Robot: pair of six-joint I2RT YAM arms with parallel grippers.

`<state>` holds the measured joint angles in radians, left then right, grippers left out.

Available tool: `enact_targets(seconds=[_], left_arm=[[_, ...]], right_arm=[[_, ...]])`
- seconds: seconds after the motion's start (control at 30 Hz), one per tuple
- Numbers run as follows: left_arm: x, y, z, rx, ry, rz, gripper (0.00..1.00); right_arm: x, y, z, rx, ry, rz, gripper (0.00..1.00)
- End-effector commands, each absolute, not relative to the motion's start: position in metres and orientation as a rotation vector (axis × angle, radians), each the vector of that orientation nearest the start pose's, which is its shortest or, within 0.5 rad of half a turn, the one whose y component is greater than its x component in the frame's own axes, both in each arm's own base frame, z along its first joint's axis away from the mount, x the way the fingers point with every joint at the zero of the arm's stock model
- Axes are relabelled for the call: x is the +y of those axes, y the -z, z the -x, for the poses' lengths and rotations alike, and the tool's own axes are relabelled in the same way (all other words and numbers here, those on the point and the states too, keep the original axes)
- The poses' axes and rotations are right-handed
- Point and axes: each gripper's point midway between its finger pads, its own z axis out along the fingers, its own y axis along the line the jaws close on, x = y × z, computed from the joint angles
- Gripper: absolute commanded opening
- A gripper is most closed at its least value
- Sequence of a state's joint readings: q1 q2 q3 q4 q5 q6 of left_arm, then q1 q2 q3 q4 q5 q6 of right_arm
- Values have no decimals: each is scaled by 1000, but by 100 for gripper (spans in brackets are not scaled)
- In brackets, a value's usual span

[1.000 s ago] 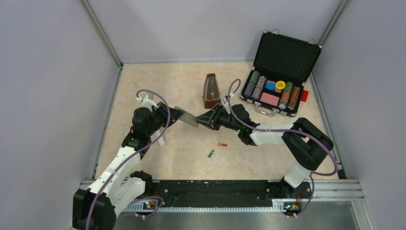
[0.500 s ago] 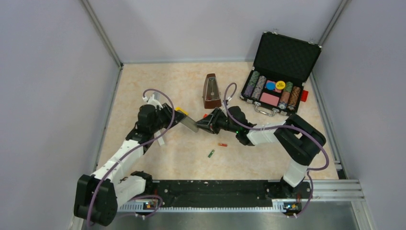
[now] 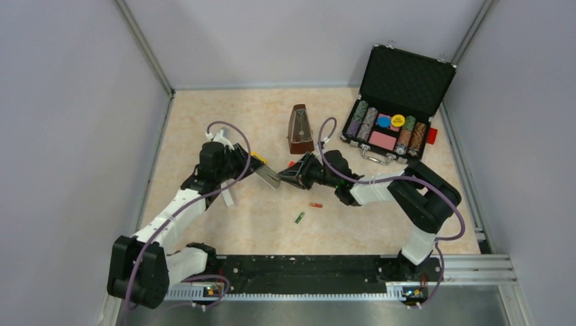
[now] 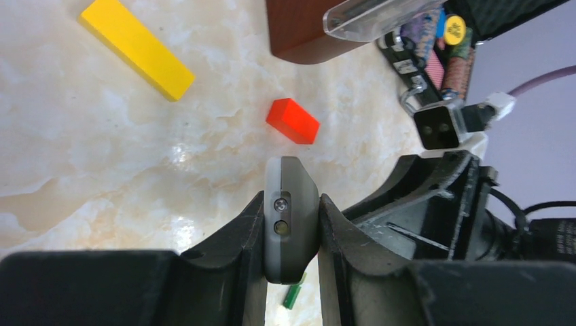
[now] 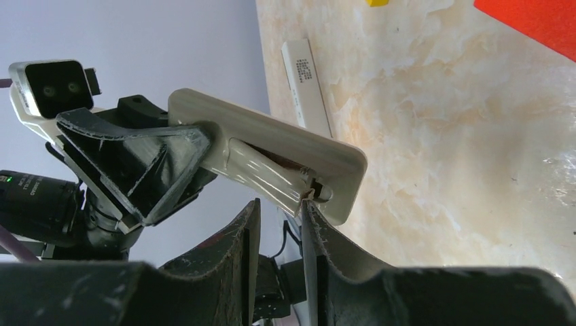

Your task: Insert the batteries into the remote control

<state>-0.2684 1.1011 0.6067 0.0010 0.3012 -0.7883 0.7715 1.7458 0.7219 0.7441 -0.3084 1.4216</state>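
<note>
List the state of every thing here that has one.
remote control: clamped in left claw, off the table
red-orange battery: loose on table, not loaded
green battery: loose on table, not loaded
right claw: tips at the remote control's recess, grip unclear
chip case: lid open

Matt plastic remote control (image 4: 291,224), glossy table (image 4: 88,149)

A robotics lab cell; plain grey panels (image 3: 68,136), aluminium framing (image 3: 144,47), marbled tabletop (image 3: 224,115) with a mounting rail (image 3: 299,266).
</note>
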Motion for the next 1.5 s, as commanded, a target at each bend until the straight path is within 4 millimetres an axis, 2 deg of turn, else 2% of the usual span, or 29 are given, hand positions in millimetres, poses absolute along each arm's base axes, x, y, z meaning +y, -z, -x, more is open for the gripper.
enact_targets(seconds=[0.0,0.13,0.23,0.43,0.53,0.63,0.77,0.9,0.97,1.13,1.27,1.47], left_arm=[[-172,-124,-286,2299,907,333,0],[-171,-118,-287,2321,891,338,0],[-168,-114,-288,2343,855,352,0],[-150,-109,-290,2374,711,382,0],[-141,-111,-291,2367,643,374,0],[-134,-115,-293,2363,580,346,0],[-141,-131,-291,2323,632,240,0],[-155,-150,-284,2242,753,111,0],[-160,-159,-281,2193,794,68,0],[-154,-175,-279,2096,778,60,0],[-148,-185,-276,2045,765,80,0],[-150,-192,-265,2008,809,73,0]], right_arm=[[406,-218,-272,1947,-1888,-293,28],[401,-211,-276,1975,-1844,-319,28],[394,-196,-280,2038,-1756,-360,28],[365,-160,-290,2196,-1455,-465,32],[354,-156,-292,2223,-1350,-459,33],[349,-160,-291,2235,-1280,-358,36],[341,-159,-281,2297,-1136,-96,38],[309,-137,-267,2401,-884,108,38],[299,-130,-259,2425,-827,191,39],[281,-105,-238,2497,-640,301,38],[275,-85,-230,2494,-503,423,39],[275,-76,-240,2439,-405,670,45]])
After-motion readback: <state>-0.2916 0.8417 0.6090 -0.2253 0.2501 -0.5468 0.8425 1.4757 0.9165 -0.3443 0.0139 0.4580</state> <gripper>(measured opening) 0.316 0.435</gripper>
